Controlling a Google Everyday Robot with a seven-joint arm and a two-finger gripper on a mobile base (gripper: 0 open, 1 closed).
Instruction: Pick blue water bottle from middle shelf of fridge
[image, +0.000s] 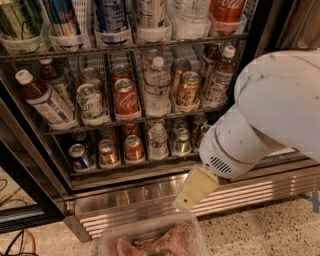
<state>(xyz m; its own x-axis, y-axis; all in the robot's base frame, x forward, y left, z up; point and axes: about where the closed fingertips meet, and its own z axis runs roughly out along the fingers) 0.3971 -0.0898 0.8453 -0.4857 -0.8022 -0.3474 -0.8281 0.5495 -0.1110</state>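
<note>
Our gripper (194, 189) hangs low before the steel base grille of the fridge (125, 212); open or closed, we cannot tell from this angle. At the gripper's seven o'clock sits a clear tub (150, 236). Up at ten o'clock, a brown drink bottle (45, 102) leans in the leftmost lane of the middle shelf (150, 119), well apart.

The gripper (187, 196) hangs low before the steel base grille (150, 212) of the fridge (30, 165), just above a clear plastic tub (145, 231). Up and far to its left, a brown drink bottle (44, 100) leans at the end of the middle shelf (102, 125). A red cola can (125, 97) and a clear water bottle (157, 87) stand higher, slightly left of the gripper.
</note>
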